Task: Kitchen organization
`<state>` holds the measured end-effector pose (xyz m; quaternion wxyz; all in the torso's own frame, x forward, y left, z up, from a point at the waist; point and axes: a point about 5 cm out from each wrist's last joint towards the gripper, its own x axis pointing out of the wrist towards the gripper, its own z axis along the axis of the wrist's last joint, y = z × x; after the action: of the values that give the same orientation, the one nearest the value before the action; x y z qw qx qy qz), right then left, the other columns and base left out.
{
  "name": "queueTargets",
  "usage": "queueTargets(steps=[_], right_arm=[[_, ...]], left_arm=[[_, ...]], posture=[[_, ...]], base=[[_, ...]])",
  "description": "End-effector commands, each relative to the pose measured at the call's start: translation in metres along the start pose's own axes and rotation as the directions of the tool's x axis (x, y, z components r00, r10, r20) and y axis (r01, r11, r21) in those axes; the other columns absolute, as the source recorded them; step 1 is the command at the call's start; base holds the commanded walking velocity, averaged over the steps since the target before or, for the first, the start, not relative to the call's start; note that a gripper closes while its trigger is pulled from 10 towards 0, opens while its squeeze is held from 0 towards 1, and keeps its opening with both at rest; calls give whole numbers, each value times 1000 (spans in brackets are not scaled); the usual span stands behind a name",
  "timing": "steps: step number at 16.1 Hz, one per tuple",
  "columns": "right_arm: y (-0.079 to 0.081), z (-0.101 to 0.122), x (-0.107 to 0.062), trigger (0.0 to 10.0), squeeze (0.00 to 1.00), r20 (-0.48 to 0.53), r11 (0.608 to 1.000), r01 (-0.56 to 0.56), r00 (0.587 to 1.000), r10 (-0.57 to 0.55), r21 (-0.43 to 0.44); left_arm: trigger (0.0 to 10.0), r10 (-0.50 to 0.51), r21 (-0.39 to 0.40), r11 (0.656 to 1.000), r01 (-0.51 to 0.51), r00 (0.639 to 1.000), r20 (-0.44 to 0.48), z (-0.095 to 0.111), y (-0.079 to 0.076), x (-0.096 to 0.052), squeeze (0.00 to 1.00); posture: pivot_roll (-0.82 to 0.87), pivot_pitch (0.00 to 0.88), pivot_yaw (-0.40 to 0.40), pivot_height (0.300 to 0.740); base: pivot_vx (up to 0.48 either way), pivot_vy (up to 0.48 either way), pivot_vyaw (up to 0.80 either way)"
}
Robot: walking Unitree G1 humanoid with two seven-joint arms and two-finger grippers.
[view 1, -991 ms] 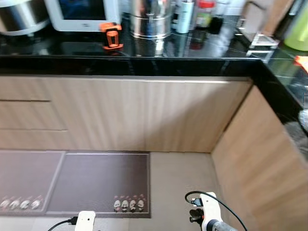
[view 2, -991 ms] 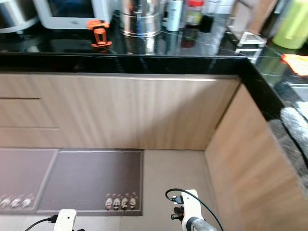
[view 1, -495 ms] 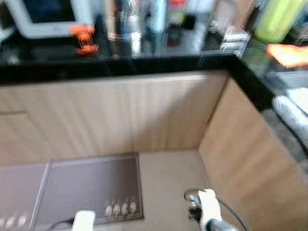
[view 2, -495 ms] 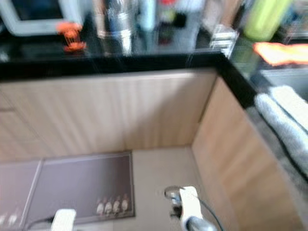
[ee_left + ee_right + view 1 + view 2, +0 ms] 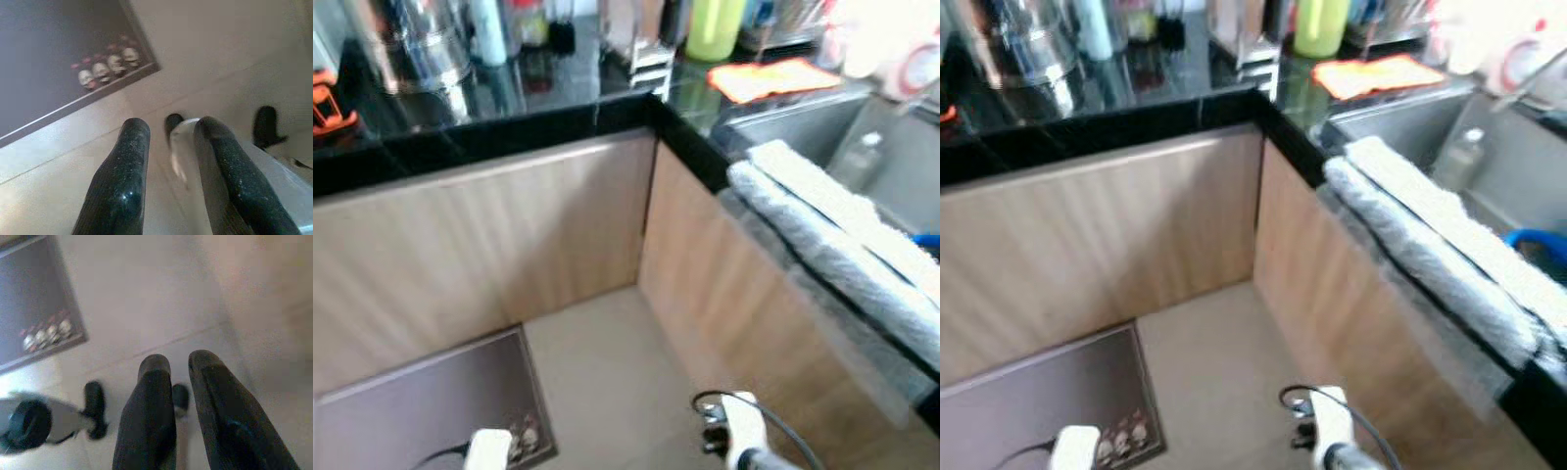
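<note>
A black stone counter (image 5: 509, 132) runs along the back and turns at a corner toward me on the right. On it stand a steel pot (image 5: 411, 44), bottles and a yellow-green jug (image 5: 715, 24). An orange cloth (image 5: 769, 78) lies beside the sink (image 5: 862, 166), where a small clear bottle (image 5: 864, 149) stands. A grey towel (image 5: 832, 245) hangs over the sink's front edge. Both arms hang low over the floor. My left gripper (image 5: 171, 129) is open and holds nothing. My right gripper (image 5: 180, 363) has its fingers close together, with nothing between them.
Wooden cabinet fronts (image 5: 489, 245) close off the corner below the counter. A dark floor mat (image 5: 421, 411) lies at the lower left, with beige floor (image 5: 597, 392) between it and the right-hand cabinets. An orange object (image 5: 328, 103) sits at the counter's far left. Something blue (image 5: 1533, 245) lies in the sink.
The whole view has swung to the right: the microwave has left the picture and the sink, towel and orange cloth have come in. Both arms still hang low.
</note>
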<state>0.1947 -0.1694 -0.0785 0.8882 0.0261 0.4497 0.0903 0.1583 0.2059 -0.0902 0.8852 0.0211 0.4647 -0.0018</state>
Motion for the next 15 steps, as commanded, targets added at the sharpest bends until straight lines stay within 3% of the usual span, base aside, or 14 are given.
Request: queueTargets(steps=[1, 10, 15], right_arm=[[4, -2, 1, 10000, 0, -7, 1000, -8, 1000, 8, 9], [3, -2, 1, 10000, 0, -11, 1000, -10, 1000, 10, 2], [3, -2, 1, 10000, 0, -13, 1000, -15, 1000, 15, -2]], left_arm=[[10000, 9, 21, 1000, -9, 1000, -28, -8, 6, -3, 0], [10000, 0, 39, 999, 0, 1000, -17, -6, 3, -2, 0], [10000, 4, 9, 1000, -4, 1000, -20, -6, 2, -2, 0]], posture=[[30, 30, -29, 740], [27, 30, -34, 740], [26, 30, -34, 740]], base=[[0, 0, -712], [0, -57, -709], [0, 0, -704]])
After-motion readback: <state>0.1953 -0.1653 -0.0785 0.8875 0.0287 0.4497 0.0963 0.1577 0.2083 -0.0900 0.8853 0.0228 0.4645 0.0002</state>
